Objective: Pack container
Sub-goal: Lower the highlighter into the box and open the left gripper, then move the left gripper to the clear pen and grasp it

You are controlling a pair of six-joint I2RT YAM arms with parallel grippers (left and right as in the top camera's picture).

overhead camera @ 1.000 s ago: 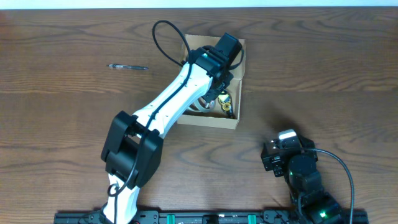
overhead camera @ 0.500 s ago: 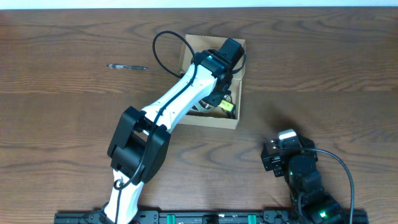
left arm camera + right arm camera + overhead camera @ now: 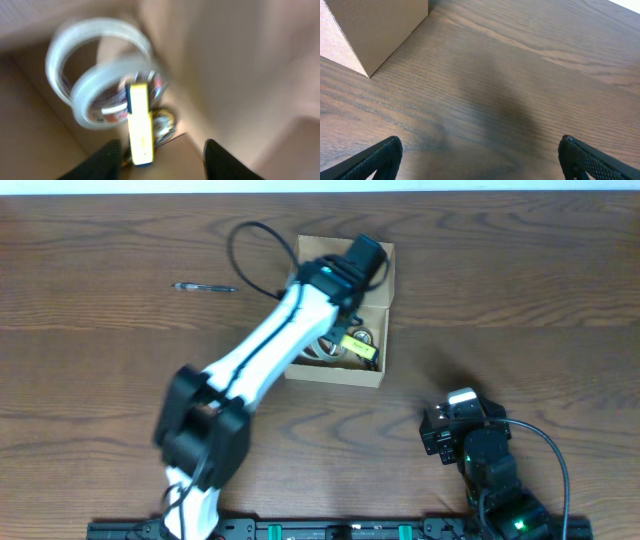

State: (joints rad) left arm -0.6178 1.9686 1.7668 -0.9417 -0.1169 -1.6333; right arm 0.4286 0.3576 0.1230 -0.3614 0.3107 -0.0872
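The light-tan cardboard container [image 3: 384, 370] stands open on the table. My left arm reaches over it and my left gripper [image 3: 161, 160] is open above its inside. Inside lie clear tape rolls [image 3: 100, 90], a yellow flat item [image 3: 140, 125] and a small round metal thing; the yellow item also shows in the overhead view [image 3: 358, 347]. My right gripper [image 3: 480, 160] is open and empty low over the table, right of the container's corner [image 3: 370, 30]; its arm shows in the overhead view [image 3: 465, 430].
A pen [image 3: 205, 288] lies on the wooden table to the left of the container. The left arm's cable loops above the box's left edge.
My left arm has swung a little and its gripper has pulled back over the box. The yellow item now lies uncovered in the box. The right arm has not moved.
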